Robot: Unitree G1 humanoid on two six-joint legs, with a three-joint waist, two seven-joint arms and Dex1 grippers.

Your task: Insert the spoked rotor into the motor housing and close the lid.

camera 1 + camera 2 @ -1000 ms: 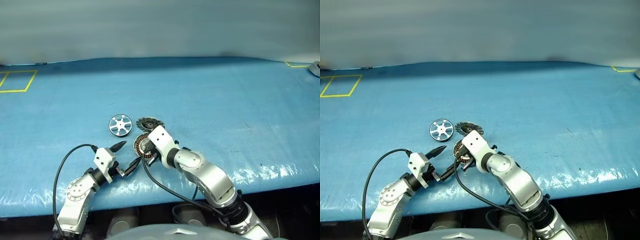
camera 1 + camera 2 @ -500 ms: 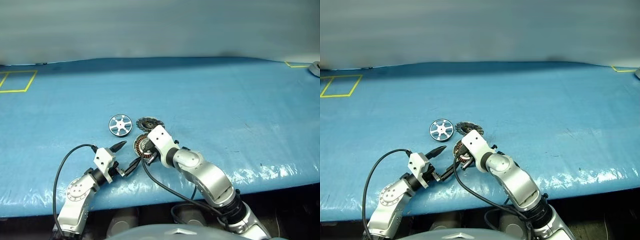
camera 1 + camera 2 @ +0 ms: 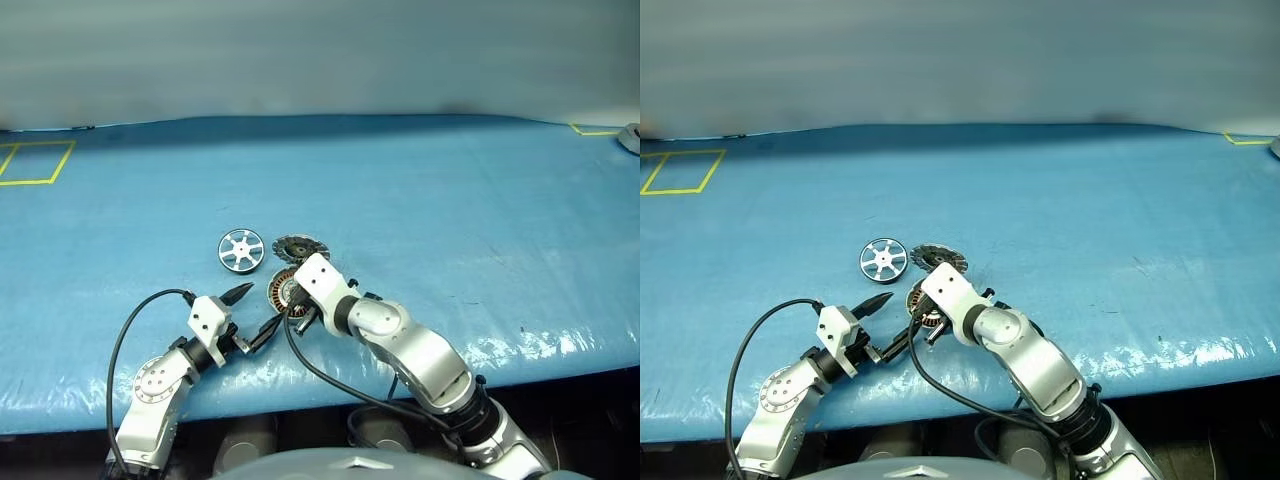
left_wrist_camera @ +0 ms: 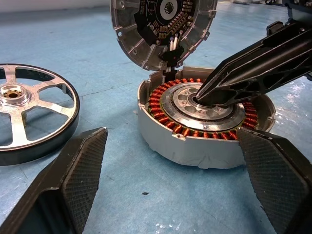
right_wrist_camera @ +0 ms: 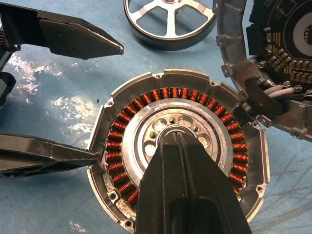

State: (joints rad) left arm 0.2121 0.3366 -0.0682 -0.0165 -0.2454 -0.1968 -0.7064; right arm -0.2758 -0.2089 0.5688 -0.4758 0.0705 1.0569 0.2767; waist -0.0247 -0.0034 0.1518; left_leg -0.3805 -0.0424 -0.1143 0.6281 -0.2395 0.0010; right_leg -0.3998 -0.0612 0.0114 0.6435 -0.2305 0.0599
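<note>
1. Yellow tape outline (image 3: 35, 162): far left on the blue worktop (image 3: 450, 200), well apart from the parts.
2. Left hand (image 3: 249, 315): low over the worktop's near edge, pointing level toward the motor housing; its two black fingers (image 4: 78, 180) stand spread wide on the left side of the housing, gripping nothing.
3. Spoked rotor (image 3: 241, 249): lies flat on the worktop, outside the housing, just left of the lid and beyond the left hand. Silver rim, six spokes, small hub.
4. Motor housing (image 4: 204, 126): sits upright on the worktop between the two hands, top uncovered, copper winding ring and central bearing exposed.
5. Lid (image 4: 163, 29): swung back at the housing's far rim, tilted up, inner face with dark centre on show.
6. Right hand (image 5: 187, 161): angled down from the right, fingers pressed together, tip resting at the central bearing of the housing; it holds nothing.
</note>
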